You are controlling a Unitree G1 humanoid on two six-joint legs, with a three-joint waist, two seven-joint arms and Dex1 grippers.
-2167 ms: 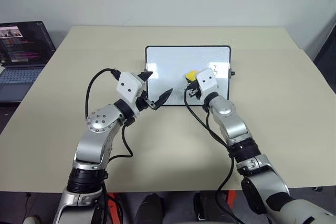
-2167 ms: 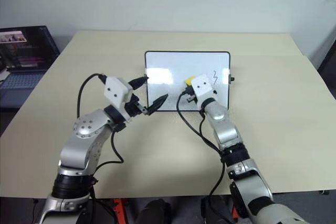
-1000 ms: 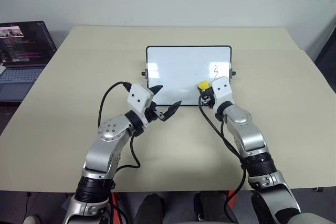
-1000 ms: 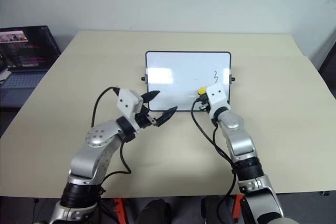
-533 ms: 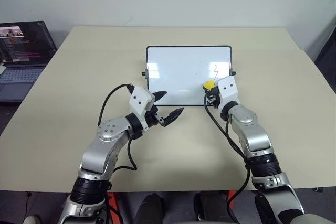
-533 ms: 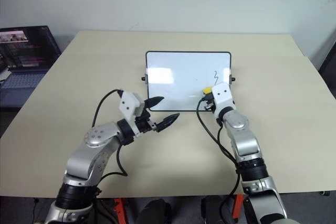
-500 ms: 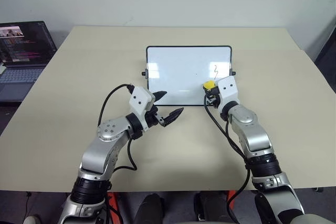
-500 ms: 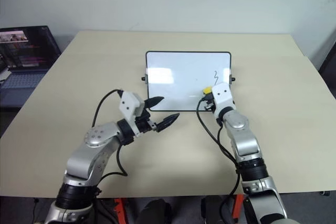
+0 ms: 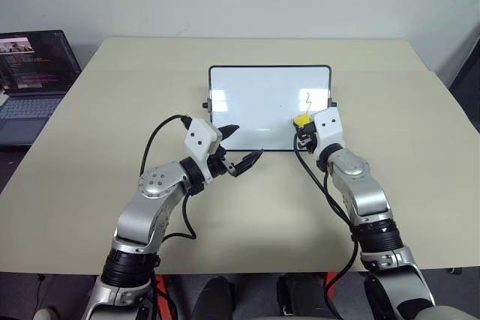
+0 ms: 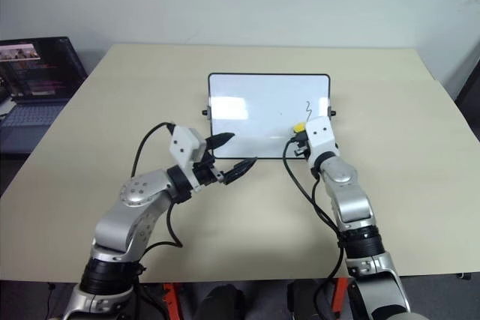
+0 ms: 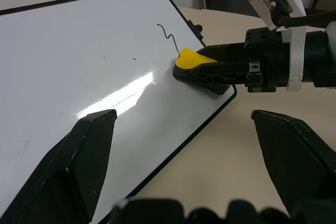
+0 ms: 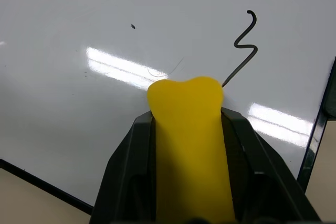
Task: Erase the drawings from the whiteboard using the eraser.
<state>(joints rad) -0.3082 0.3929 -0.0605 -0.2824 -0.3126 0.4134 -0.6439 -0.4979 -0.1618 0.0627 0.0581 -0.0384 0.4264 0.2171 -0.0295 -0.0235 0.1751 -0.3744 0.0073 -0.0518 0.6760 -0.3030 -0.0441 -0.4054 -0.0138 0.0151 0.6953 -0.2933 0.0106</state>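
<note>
One squiggly black marker drawing [image 12: 244, 40] remains on the glossy black-framed whiteboard [image 9: 255, 103]; right gripper [image 9: 302, 127] pinches the squeezed yellow eraser block [image 12: 189, 145], left gripper [image 9: 241, 145] spread wide

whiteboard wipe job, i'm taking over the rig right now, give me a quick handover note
Right gripper: shut on the eraser, yellow end against the whiteboard near its right edge, just below the last mark.
Left gripper: open and holding nothing, at the board's near edge toward the left corner.
Whiteboard: propped up at a tilt on the table.
Done: most of the board is wiped clean, with only faint specks.
Left: one squiggly mark beside the right edge. Probably push the eraser up over it.
</note>
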